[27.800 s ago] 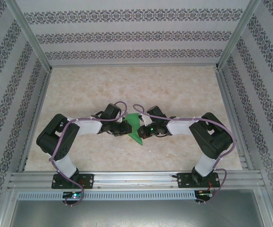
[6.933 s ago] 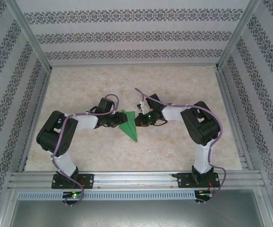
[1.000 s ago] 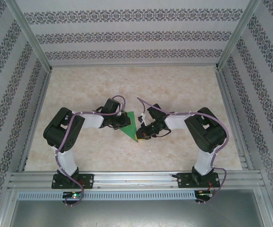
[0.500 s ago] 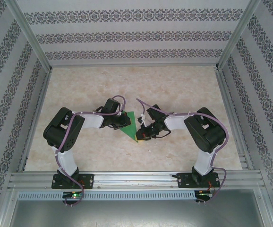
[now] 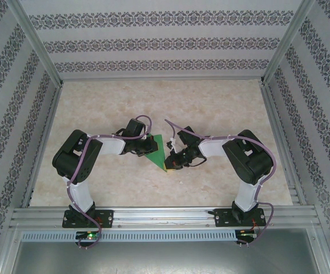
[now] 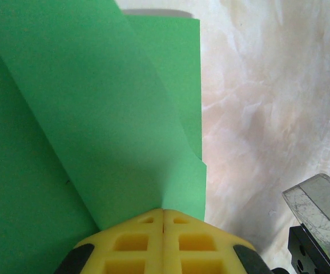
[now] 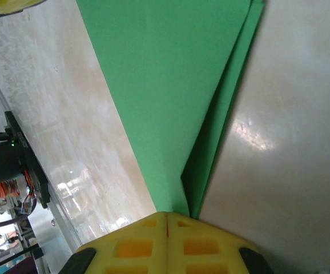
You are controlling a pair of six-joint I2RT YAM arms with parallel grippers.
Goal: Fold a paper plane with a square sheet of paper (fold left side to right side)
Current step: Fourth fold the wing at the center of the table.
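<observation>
Top external, frame centre: on the table [image 5: 222,114], the pointed green sheet of paper [image 5: 158,153] is being pinched by the left gripper [image 5: 149,149] and right gripper [image 5: 170,164], both clamped on it. Left-over-right folding is being judged in hand; edge alignment is being called for next.

square sheet of paper [image 6: 96,114] cut off top and left, near edge hidden behind left gripper [image 6: 163,220]
</observation>
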